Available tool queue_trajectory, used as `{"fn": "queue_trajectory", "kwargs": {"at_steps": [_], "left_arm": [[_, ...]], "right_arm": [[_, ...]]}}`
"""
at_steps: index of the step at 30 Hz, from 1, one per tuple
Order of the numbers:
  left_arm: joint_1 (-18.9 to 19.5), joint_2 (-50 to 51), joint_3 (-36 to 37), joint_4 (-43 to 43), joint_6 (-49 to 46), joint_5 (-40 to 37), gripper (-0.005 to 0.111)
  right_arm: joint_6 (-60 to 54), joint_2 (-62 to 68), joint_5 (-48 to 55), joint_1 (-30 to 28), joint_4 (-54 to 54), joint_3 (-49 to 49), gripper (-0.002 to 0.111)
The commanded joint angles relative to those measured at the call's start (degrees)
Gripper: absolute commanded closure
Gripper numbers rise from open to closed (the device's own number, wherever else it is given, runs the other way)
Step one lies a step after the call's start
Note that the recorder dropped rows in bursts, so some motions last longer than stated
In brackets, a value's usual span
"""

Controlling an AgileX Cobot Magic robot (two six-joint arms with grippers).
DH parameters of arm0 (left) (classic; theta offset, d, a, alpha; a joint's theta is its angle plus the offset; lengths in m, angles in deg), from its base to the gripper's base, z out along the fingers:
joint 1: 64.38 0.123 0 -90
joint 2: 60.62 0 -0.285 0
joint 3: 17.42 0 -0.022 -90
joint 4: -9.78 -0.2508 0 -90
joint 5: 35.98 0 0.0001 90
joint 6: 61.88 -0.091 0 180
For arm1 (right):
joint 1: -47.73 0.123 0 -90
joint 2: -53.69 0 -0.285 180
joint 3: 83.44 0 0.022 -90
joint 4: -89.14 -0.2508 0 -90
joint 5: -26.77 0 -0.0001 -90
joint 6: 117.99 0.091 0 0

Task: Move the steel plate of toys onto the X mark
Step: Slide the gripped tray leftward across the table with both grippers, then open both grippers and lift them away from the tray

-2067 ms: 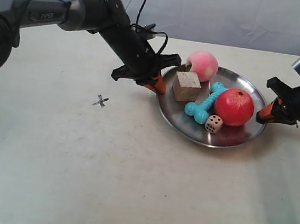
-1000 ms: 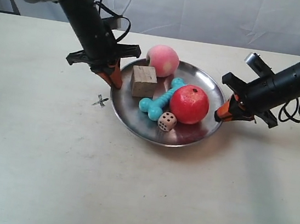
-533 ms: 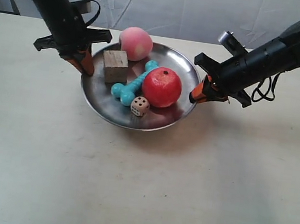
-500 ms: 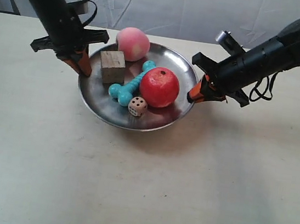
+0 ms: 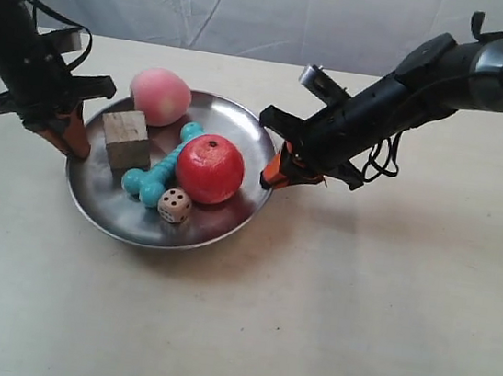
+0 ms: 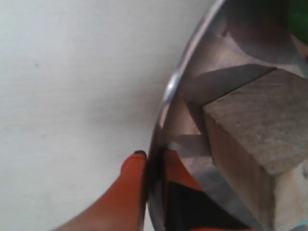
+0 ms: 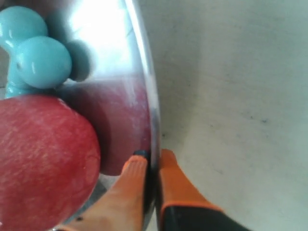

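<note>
Left wrist view: jaws clamp steel plate (image 6: 169,91) rim near cube (image 6: 260,120); right jaws, near apple (image 7: 43,154).

Shiny round steel plate (image 5: 106,201) carries five toys (image 5: 163,169).

We find open pale tabletop (image 5: 325,337) across the whole near side, so a gripper could pass freely in front of the round shiny steel plate (image 5: 134,234). The left gripper (image 5: 66,133) is pinched on the plate's left rim and the right gripper (image 5: 275,169) on its right rim. The right gripper's black arm (image 5: 404,88) bars the far right. Inside the plate we see little room: pink peach (image 5: 160,95), pale wooden cube (image 5: 126,137), turquoise dog-bone (image 5: 156,175), red apple (image 5: 209,169) and small beige die (image 5: 173,206) crowd it. The cube sits just beside the left fingers.
</note>
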Motion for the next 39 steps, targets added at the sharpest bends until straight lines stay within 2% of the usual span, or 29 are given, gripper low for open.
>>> {"fn": "queue_trajectory", "kwargs": {"at_steps": [1, 12, 24, 29, 33, 36, 39], "left_arm": [[1.1, -0.99, 2.83, 2.08, -0.91, 4.67, 0.107], [1.2, -0.75, 2.96, 1.62, -2.06, 11.33, 0.107], [1.2, 2.62, 4.3, -0.1, -2.06, 11.54, 0.107], [1.2, 2.62, 4.3, -3.39, -2.06, 12.35, 0.107], [1.2, 2.62, 4.3, -4.06, -2.06, 12.6, 0.101], [1.2, 2.62, 4.3, -3.88, -2.06, 12.85, 0.089], [1.2, 2.62, 4.3, -3.33, -2.06, 12.85, 0.074]], "right_arm": [[-1.76, 0.61, 1.51, 2.78, -2.01, 2.08, 0.109], [0.98, 4.85, -1.53, 5.35, -1.75, 7.37, 0.109], [2.23, 6.94, -1.72, 5.55, -1.5, 7.39, 0.109], [2.23, 6.94, -3.01, 6.04, -1.07, 7.39, 0.108], [1.89, 6.94, -4.14, 6.59, -0.49, 7.39, 0.093], [1.92, 6.94, -5.17, 6.59, -0.49, 7.39, 0.073], [1.92, 6.94, -5.54, 6.59, -0.49, 7.39, 0.062]]}}
